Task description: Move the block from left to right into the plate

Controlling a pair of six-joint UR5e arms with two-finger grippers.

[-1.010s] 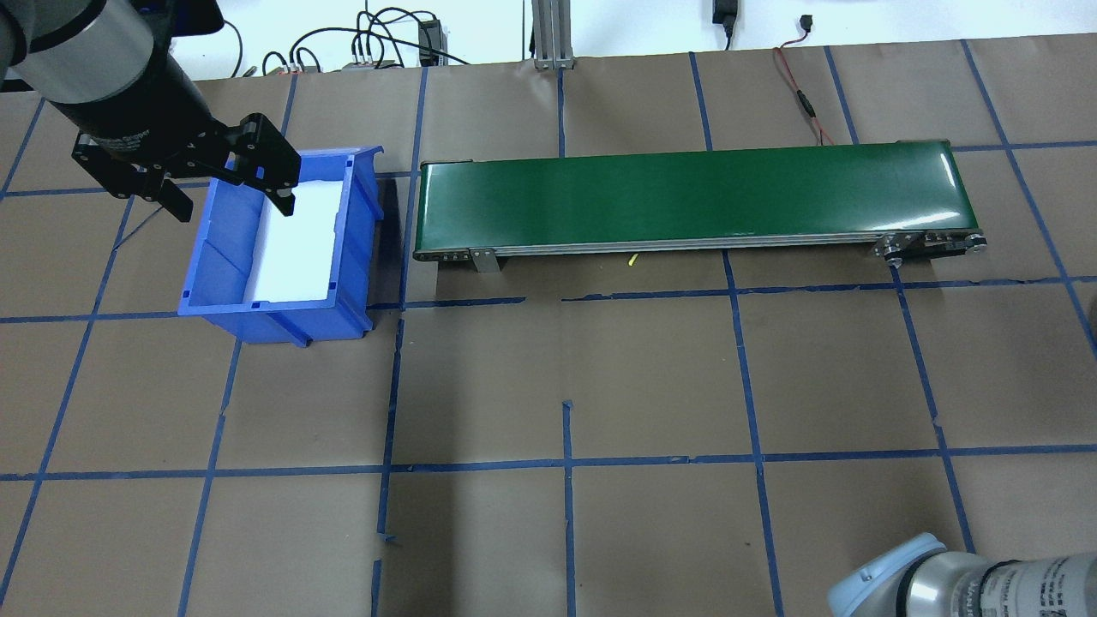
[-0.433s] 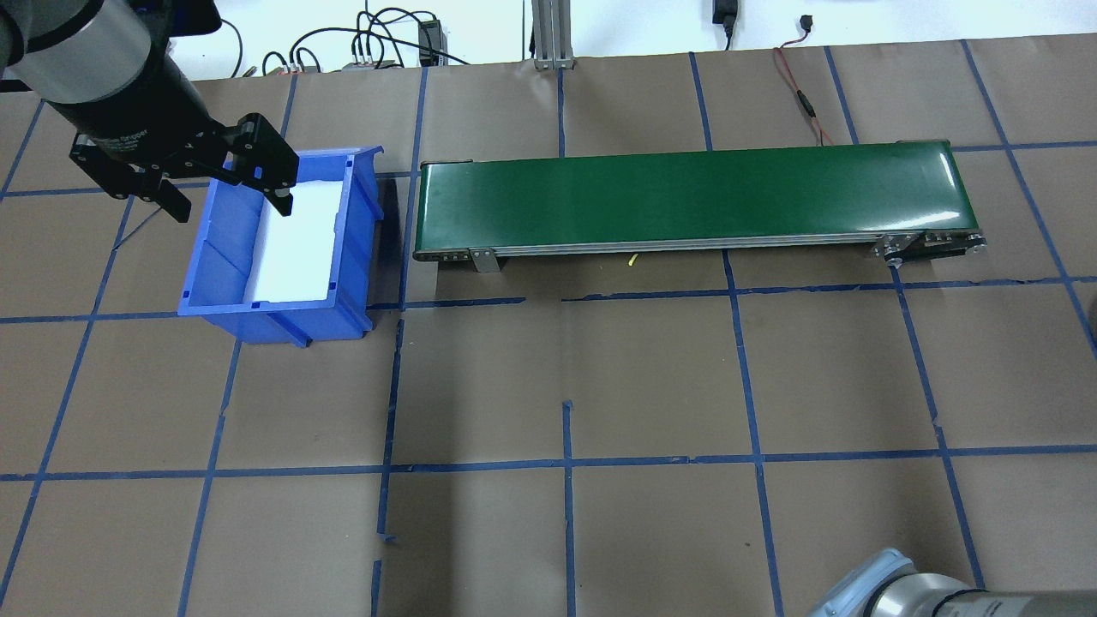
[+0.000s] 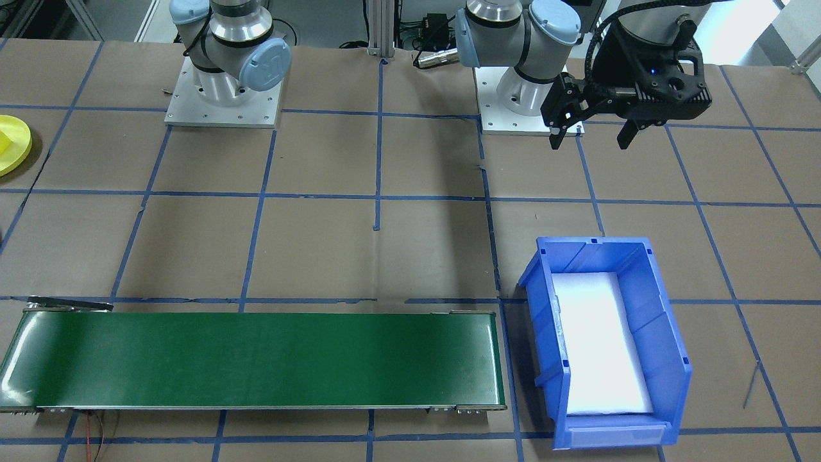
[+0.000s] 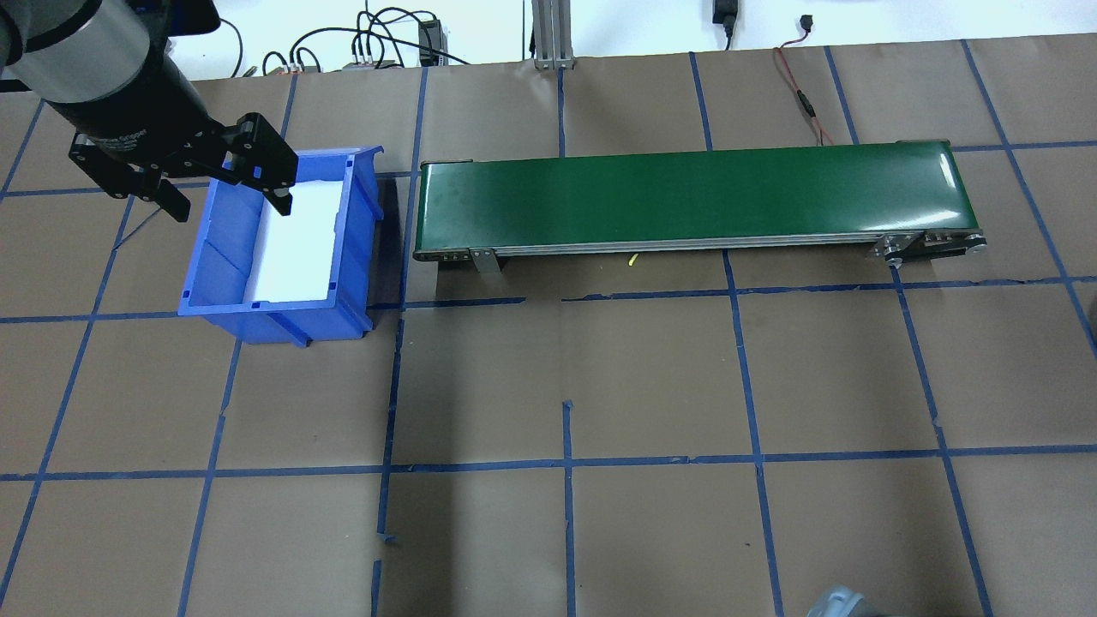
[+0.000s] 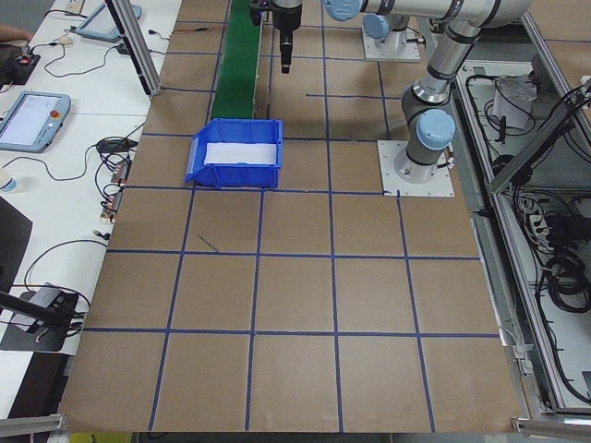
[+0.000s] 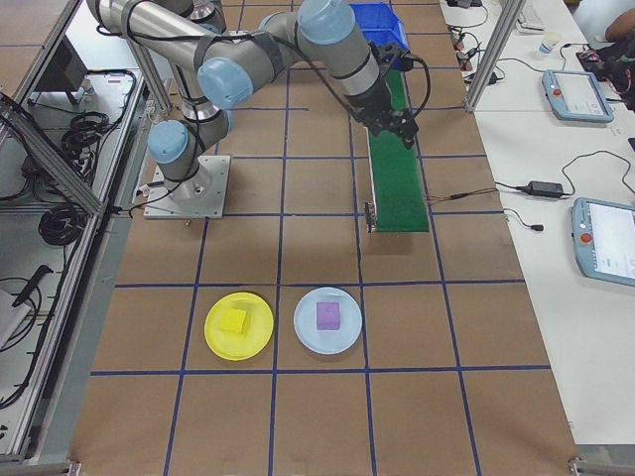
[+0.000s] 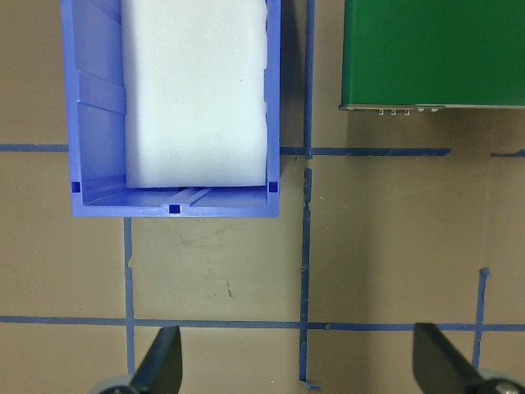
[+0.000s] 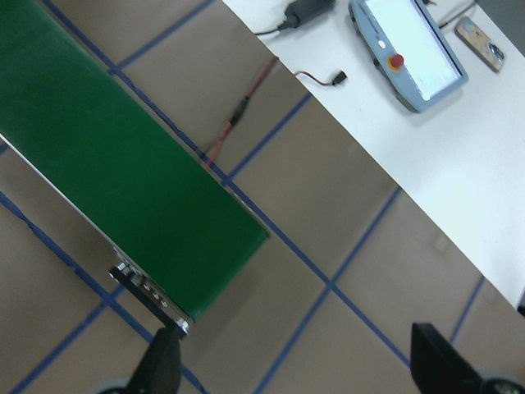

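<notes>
**Item 1.** Left claw: black, two fingers spread wide, holding nothing. It hangs over the far rim of the bin.

**Item 2.** Bin: blue moulded plastic, rectangular and ribbed, with a white foam liner. No block inside.

**Item 3.** Conveyor belt: long, smooth green band, faintly glossy and bare, on the brown paper-covered bench gridded with blue tape.

**Item 4.** Right claw: fingers apart and empty, above the belt's right end.

**Item 5.** Yellow plate: round with a low rim. The yellow block lies inside it.

**Item 6.** Pale blue plate: just beside the yellow plate, bearing a purple block.

**Handling note.** The transfer looks complete. Any retreat should rise clear of the bin rim and belt.
</notes>
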